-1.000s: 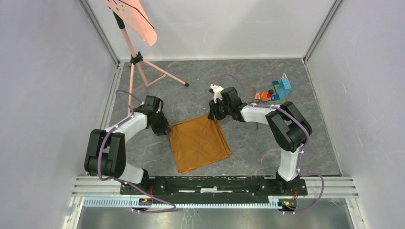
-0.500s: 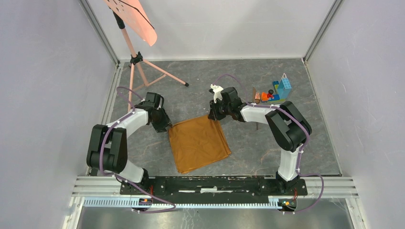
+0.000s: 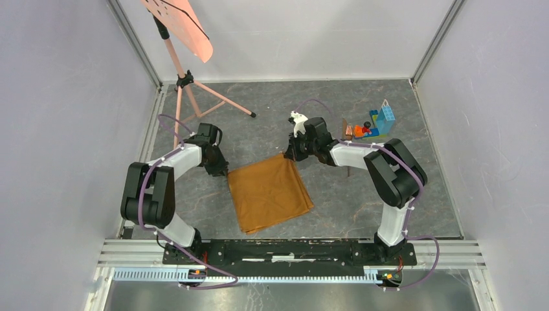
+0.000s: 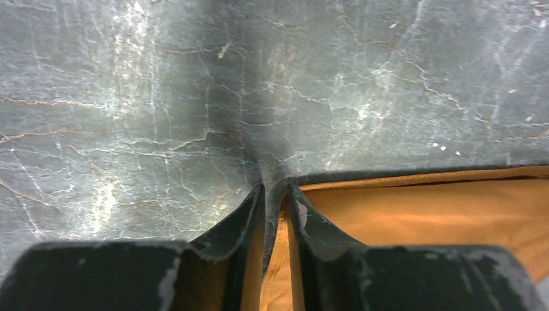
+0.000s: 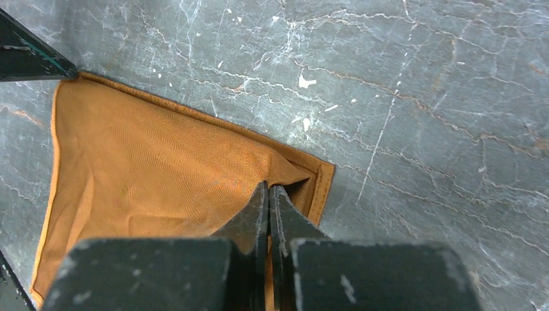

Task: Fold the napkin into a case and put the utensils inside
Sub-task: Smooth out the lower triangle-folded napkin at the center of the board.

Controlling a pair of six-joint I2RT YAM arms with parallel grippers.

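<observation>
The napkin (image 3: 268, 193) lies flat mid-bench, towards the near edge. The left gripper (image 3: 224, 172) pinches its far-left corner, cloth showing between the nearly closed fingers (image 4: 249, 210) — the right gripper (image 3: 289, 156) is clamped on the far-right corner.

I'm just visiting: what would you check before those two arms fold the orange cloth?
1. Left gripper shut on the napkin's far corner: ok.
2. Right gripper shut on the other far corner: ok.
3. Napkin lying flat: ok, apart from slight gathering at the right grip.
4. Nothing lying on the napkin: ok.
5. Fork off the cloth, beside the toy bricks: ok.
</observation>
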